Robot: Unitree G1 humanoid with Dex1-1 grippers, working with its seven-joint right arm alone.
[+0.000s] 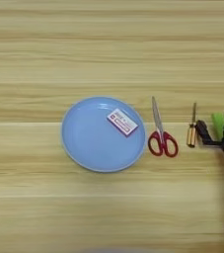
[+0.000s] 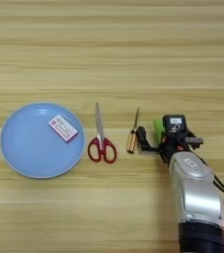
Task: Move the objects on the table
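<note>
Table point(image 2: 111, 49) — light wood. Blue plate point(image 2: 19, 158), left, holds the white-and-red box point(image 2: 63, 128) near its upper right rim. Right of it: red-handled scissors point(image 2: 100, 138), then amber-handled screwdriver point(image 2: 132, 133). Right gripper point(image 2: 155, 133) — fingers spread either side of the lime-green block point(image 2: 158, 127), grip not confirmed.

Bright, even overhead light, soft shadows, slight overall blur

White-and-red flat box point(image 2: 63, 128) lies angled on blue plate point(image 2: 15, 158). Red-handled scissors point(image 2: 101, 142) closed, blades pointing away, just right of plate. Amber-handled screwdriver point(image 2: 132, 134) beside them, tip pointing away. Lime-green block point(image 2: 158, 128) further right, partly hidden. Light wooden surface point(image 2: 111, 49) beneath.
</note>
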